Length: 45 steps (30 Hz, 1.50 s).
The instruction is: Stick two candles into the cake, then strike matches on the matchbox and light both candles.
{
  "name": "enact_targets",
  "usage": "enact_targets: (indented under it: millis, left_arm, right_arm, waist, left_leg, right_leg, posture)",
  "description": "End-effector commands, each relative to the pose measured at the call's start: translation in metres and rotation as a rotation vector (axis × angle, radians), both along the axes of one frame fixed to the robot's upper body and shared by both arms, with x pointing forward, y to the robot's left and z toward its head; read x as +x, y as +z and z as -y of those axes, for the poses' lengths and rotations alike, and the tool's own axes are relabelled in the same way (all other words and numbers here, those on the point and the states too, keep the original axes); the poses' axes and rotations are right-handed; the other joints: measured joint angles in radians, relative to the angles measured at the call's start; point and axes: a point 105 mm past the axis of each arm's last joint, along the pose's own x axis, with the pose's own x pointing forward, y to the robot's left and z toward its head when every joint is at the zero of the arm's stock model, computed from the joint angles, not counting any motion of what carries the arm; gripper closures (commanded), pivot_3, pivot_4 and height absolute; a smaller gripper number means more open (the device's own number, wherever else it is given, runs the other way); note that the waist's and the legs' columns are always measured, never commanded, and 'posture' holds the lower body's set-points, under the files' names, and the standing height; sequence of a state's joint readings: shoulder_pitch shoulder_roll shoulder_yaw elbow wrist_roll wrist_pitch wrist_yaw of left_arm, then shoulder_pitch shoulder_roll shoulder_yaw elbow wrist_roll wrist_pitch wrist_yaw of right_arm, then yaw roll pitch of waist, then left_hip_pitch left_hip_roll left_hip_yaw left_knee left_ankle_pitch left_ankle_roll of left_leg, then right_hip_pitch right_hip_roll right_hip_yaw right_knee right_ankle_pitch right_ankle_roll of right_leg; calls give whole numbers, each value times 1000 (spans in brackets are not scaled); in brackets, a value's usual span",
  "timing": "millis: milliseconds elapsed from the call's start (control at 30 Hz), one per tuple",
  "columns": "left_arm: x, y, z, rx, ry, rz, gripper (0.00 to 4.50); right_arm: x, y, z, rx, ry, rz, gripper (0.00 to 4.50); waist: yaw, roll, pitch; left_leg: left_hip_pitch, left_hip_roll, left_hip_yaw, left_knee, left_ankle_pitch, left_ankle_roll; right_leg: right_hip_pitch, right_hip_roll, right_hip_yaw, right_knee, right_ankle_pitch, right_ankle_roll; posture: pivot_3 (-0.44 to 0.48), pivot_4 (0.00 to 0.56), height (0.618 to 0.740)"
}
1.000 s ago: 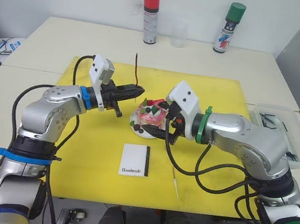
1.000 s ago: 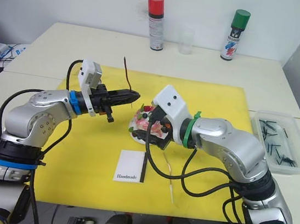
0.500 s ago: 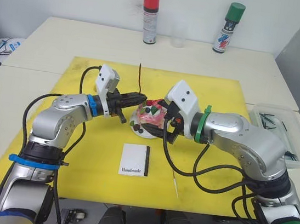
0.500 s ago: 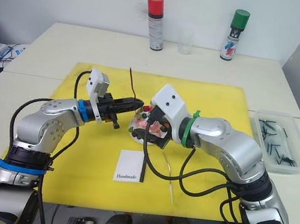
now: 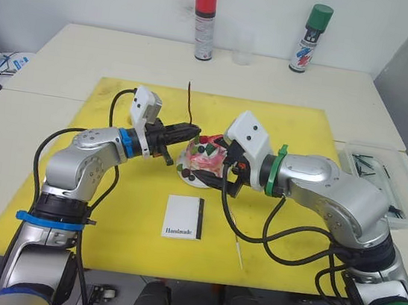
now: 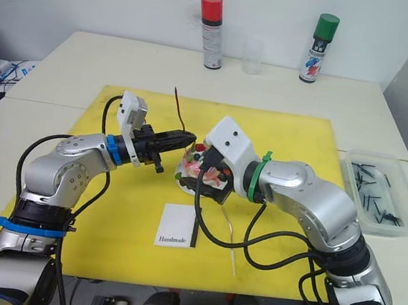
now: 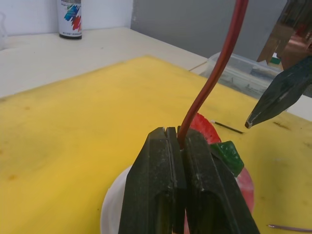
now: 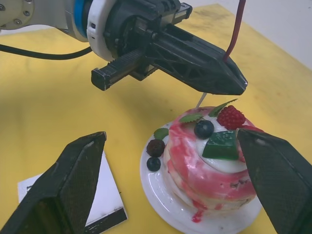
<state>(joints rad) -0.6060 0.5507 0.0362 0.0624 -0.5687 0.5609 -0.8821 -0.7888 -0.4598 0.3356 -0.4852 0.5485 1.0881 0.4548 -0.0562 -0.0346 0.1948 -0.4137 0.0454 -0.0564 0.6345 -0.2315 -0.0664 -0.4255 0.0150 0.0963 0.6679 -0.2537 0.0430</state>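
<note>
On your yellow mat (image 5: 269,229), the cake (image 8: 212,153) sits between the wide-spread right gripper (image 8: 175,180) fingers. Your left gripper (image 5: 189,131) pinches 1 candle (image 5: 189,102) upright, its pale end just above the cake top.

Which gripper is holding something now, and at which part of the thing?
The left gripper pinches a candle near its lower end, above the cake. The right gripper is open, holding nothing.

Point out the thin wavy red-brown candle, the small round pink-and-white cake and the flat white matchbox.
thin wavy red-brown candle (image 7: 214,73): left wrist view, middle of its stem.
small round pink-and-white cake (image 8: 204,161): right wrist view, its pink side.
flat white matchbox (image 5: 183,216): left eye view, centre of its white face.
</note>
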Motion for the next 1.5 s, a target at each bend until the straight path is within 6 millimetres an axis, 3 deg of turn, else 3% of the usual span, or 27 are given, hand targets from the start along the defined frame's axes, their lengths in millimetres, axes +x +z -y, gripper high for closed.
enact_targets:
  millis: [33, 400, 833, 1200, 1500]
  left_arm:
    - [-4, 24, 3, -12, -16, 90, 4500]
    - [0, 5, -2, 19, 21, 92, 4500]
    - [9, 9, -8, -31, 97, 138, 4500]
    - [9, -2, -2, -36, 79, 97, 4500]
    - [10, 2, 2, -71, 73, 85, 4500]
  right_arm:
    - [-5, 10, 1, 23, 13, 41, 35]
    - [-5, 9, 0, 22, 16, 38, 35]
    - [-6, 8, -1, 20, 21, 36, 35]
    - [-5, 7, -1, 18, 17, 40, 35]
    - [-5, 7, -1, 15, 16, 43, 35]
  waist:
    - [0, 0, 0]
    - [-1, 0, 0]
    - [-1, 0, 0]
    - [-1, 0, 0]
    - [-1, 0, 0]
  left_leg:
    - [0, 0, 0, 0, 0, 0]
    - [1, 0, -1, 11, 0, 0]
    - [2, 0, -1, 10, 0, 0]
    - [2, 0, -1, 10, 0, 0]
    - [2, 0, -1, 10, 0, 0]
  right_leg:
    - [0, 0, 0, 0, 0, 0]
    - [0, 1, 0, 12, -3, 5]
    - [1, 1, 1, 12, -2, 5]
    - [1, 1, 1, 12, -2, 5]
    - [1, 1, 1, 12, -2, 5]
  posture:
    - [0, 150, 740]
    - [0, 150, 740]
    - [0, 150, 740]
    - [0, 150, 740]
    - [0, 150, 740]
